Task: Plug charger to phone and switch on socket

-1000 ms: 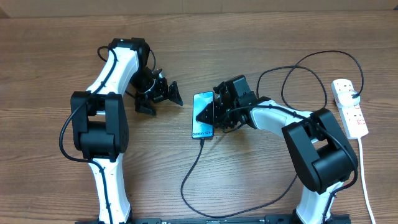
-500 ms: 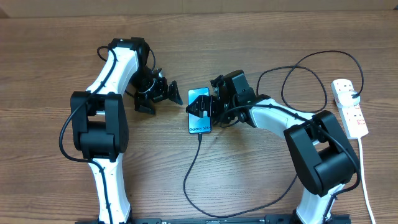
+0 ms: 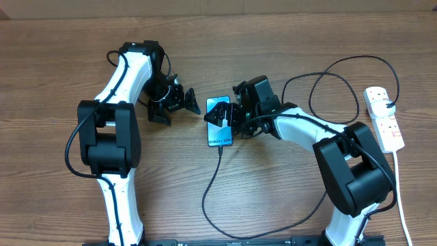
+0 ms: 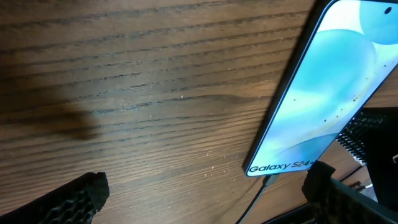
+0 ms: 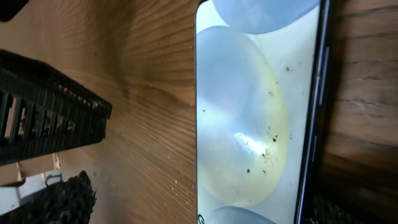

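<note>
The left gripper hangs low over the bench; its jaws stand wide open and hold nothing; in the left wrist view its two black fingers sit at the bottom corners with bare wood between them.

Just to the right of this gripper, near but not touching, lies the phone; it is flat on the bench, screen up and light blue, with the word "Galaxy" at the short edge nearer the robot.

The right gripper is right above the phone, reaching in from the right; its jaws are open too; in the right wrist view one finger stands off to the side of the phone with wood showing in the gap, so the phone is not squeezed.

The charger is a thin black cable; its small tip meets the phone's "Galaxy" edge, just below the right gripper; from there it runs toward the robot, bends round, and goes off to the right.

Far to the right of the right gripper, well apart from it, lies the socket; it is long and white with red marks; the black cable loops round to its far end; a thick white cord runs from its near end toward the robot.
</note>
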### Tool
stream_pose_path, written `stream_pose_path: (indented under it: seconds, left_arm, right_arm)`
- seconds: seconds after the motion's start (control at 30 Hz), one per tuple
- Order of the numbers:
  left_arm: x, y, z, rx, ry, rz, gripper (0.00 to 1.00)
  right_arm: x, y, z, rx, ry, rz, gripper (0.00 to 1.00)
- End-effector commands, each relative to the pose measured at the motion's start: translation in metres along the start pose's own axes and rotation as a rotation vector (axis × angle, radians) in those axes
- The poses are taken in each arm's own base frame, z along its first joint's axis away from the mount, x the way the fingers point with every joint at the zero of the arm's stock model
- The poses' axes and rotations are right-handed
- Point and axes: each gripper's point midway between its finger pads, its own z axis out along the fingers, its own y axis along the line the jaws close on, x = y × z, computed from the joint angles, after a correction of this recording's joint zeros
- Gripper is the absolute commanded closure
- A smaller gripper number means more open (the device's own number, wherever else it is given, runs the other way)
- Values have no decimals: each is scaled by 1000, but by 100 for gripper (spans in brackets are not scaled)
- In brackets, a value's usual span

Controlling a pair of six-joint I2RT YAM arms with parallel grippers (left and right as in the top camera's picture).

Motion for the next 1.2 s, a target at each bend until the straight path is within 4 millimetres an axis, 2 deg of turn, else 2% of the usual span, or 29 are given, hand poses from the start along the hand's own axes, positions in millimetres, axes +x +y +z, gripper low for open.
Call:
stream_pose_path:
  seconds: [0.0, 0.13, 0.33, 0.6, 0.8, 0.97, 1.17]
  left_arm:
    - [1, -2, -9, -27, -32, 5, 0]
    - [0, 2, -9, -48, -36, 4, 0]
    - [-5, 1, -9, -45, -54, 1, 0]
    - [-11, -1, -10, -41, -80, -3, 0]
    - [-11, 4, -10, -66, -84, -2, 1]
    - [-11, 2, -8, -78, -82, 7, 0]
    - [-11, 0, -4, -124, -90, 31, 0]
  right_arm:
    - [10, -61, 10, 204, -18, 96, 0]
    - [6, -61, 7, 216, -21, 107, 0]
    - [1, -67, -11, 283, 11, 158, 0]
    - [-20, -86, -38, 357, 0, 142, 0]
    - [-40, -111, -63, 374, -37, 200, 0]
    - [-36, -135, -81, 406, -13, 237, 0]
    - [-20, -149, -91, 465, 60, 194, 0]
